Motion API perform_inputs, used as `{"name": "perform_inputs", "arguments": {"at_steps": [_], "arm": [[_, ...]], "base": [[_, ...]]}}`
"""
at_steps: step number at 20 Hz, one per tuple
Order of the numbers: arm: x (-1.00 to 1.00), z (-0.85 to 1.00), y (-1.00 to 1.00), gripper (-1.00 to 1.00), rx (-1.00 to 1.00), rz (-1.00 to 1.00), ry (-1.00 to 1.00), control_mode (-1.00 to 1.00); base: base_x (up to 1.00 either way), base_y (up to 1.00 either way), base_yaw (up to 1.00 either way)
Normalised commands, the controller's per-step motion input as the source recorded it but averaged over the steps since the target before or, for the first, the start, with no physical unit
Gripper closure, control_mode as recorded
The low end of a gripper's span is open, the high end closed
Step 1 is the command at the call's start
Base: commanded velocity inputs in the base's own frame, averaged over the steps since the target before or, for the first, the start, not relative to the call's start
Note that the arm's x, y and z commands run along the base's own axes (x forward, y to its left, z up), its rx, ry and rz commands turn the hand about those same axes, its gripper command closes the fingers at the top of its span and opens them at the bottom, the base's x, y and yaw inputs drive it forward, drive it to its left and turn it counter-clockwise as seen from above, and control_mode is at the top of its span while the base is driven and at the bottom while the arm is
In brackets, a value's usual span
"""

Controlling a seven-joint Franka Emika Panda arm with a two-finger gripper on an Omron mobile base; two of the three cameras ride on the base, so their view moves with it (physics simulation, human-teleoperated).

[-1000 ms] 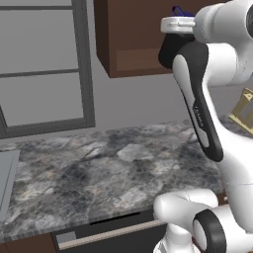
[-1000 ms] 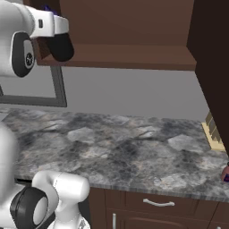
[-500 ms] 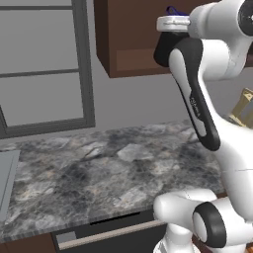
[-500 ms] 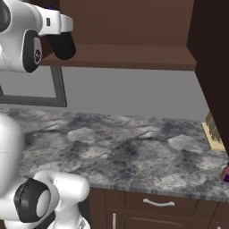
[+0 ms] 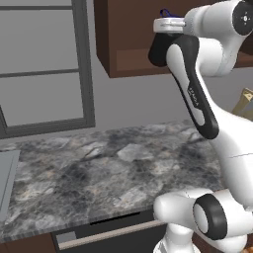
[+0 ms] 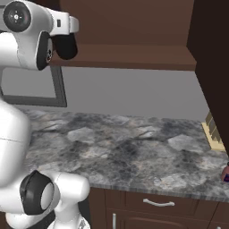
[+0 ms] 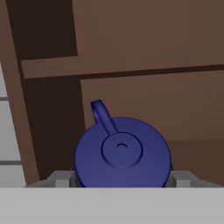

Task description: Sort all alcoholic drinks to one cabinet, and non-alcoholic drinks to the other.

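Blue and round, the lid of the black bottle [image 7: 121,151] is sitting straight ahead of the gripper [image 7: 121,179] in the hand view, with a grey finger [image 7: 61,178] pressed to its left side and another to its right, so the jaws are standing wide and clamped on the bottle. Behind the lid, the dark brown cabinet [image 7: 144,57] and its plank shelf [image 7: 131,70] are lying just beyond the tool. In the left base view the hand is riding further left than a second ago, with the lid's loop [image 5: 165,13] now peeking above the wrist and the cabinet's underside [image 5: 133,62] just behind and below it. In the right base view the wrist is likewise drawing closer to the shelf [image 6: 129,56]. I judge that the non-alcoholic bottle is being carried for placing in the cabinet, not yet set down.
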Motion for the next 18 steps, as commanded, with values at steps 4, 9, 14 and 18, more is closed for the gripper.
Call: {"name": "perform_inputs", "arguments": {"at_steps": [4, 9, 14, 18], "arm": [[0.31, -0.07, 0.01, 1.0, 0.0, 0.03, 0.0, -1.0], [0.32, 0.0, 0.07, 1.0, 0.0, 0.02, 0.0, -1.0], [0.08, -0.02, 0.03, 1.0, 0.0, 0.02, 0.0, -1.0], [0.05, -0.12, 0.01, 1.0, 0.0, 0.01, 0.0, -1.0]], "base": [[0.0, 0.0, 0.0], [0.0, 0.0, 0.0], [0.0, 0.0, 0.0], [0.0, 0.0, 0.0]]}}
